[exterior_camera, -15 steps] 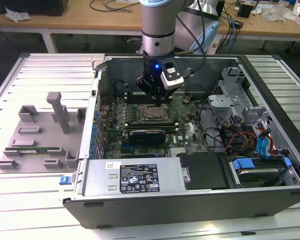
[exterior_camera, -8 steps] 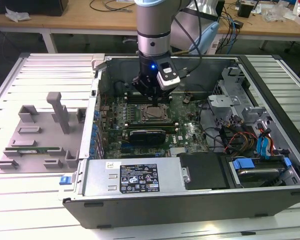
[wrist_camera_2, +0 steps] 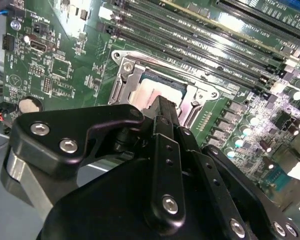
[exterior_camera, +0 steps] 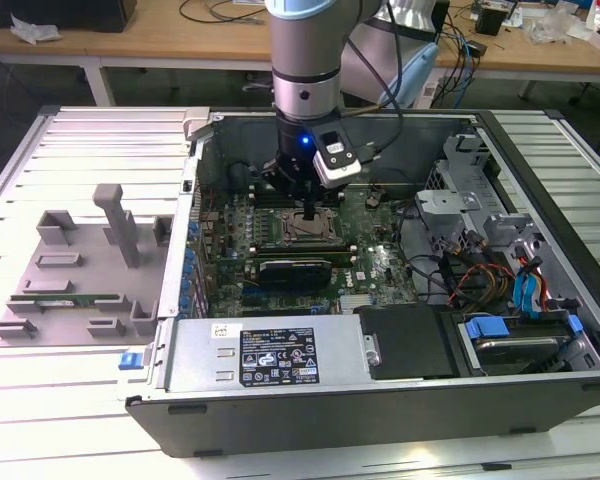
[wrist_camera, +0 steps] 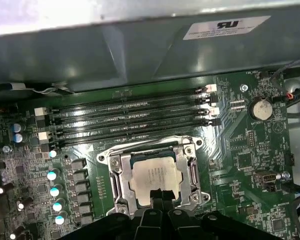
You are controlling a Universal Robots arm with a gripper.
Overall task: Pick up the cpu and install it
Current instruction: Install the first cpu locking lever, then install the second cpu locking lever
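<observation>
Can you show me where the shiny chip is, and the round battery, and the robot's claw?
chip (wrist_camera: 152,177), first wrist view, middle of its silver top.
battery (wrist_camera: 262,109), first wrist view, centre of the round face.
claw (wrist_camera: 158,192), first wrist view, fingertips over the chip's edge.

No wording can be read clearly anywhere. In the exterior view, a large black-and-white rectangular label (exterior_camera: 280,357) lies on the silver metal power-supply cover (exterior_camera: 192,352) in the lower middle of the frame, with a small white sticker (exterior_camera: 223,329) just beside its upper left corner; the print on both is too fine to make out. In the first wrist view, a white rectangular sticker (wrist_camera: 225,27) sits on the grey metal case wall (wrist_camera: 115,45), bearing a dark mark and tiny lines of print. The silver-grey square cpu (wrist_camera: 156,176) carries faint, illegible engraving on its top. The green motherboard (wrist_camera_2: 55,70) shows tiny white silk-screen markings in both wrist views, also unreadable.
</observation>
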